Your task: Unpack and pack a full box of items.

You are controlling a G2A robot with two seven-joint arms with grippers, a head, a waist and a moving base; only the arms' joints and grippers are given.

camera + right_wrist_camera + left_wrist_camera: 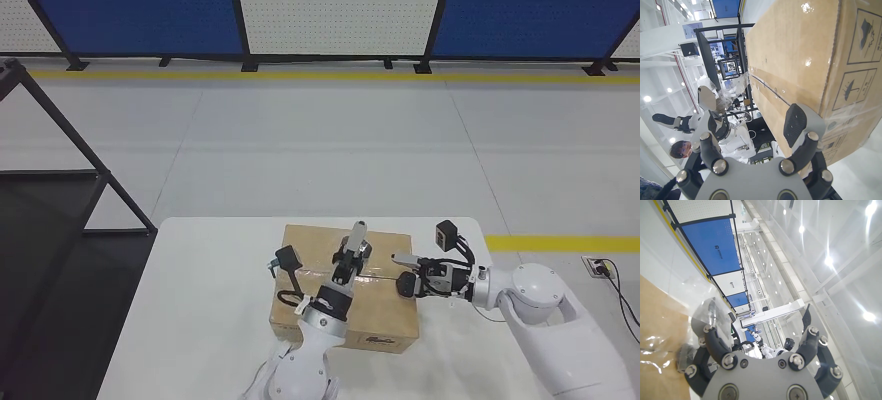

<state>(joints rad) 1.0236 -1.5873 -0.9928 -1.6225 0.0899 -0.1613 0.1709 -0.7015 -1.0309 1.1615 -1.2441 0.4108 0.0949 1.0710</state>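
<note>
Both jaws wide open, tape (712, 310) on left

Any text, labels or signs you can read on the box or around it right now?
Box side: framed umbrella pictogram; words beside it too small to read.
Box side: framed boot pictogram; words beside it blurred.
Box top: faint handwritten mark, illegible.
Blue panel: small white logo, turned sideways.

Bright, even overhead light fills the hall, and the ceiling lamps (828, 261) flare into long streaks in the left wrist view. Small glare spots glint on the box (791, 47) top and its clear tape (776, 83). Both wrist views bend straight lines toward their edges, while the white desk (200, 300) is evenly lit.
</note>
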